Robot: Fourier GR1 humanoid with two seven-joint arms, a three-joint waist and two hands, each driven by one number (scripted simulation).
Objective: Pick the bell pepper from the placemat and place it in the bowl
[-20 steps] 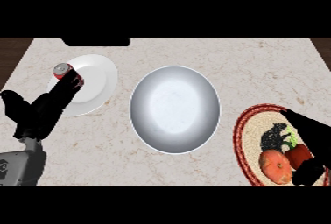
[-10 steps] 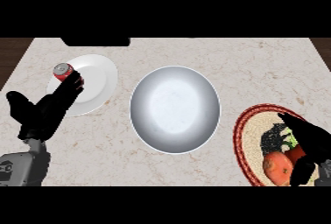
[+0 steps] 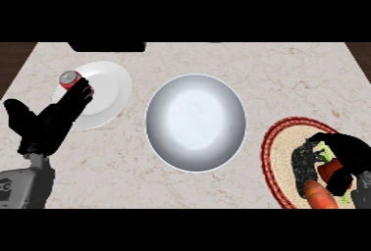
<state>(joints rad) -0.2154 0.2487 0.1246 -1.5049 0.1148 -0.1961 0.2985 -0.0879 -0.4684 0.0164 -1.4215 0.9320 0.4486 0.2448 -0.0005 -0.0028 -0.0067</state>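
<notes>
At the near right, the right hand sits over the red-rimmed placemat, its fingers curled down around the bell pepper. The pepper's dark red flesh shows between the fingers and thumb, with a bit of green at its edge, and it lies on the placemat's near part. At the near left, the left hand rises from its grey forearm with fingers straight and holding nothing, resting with its fingertips over the near edge of a white plate. In the middle of the marbled counter stands the grey bowl, well apart from the pepper. Farther left, a red can stands on the plate by the fingertips.
</notes>
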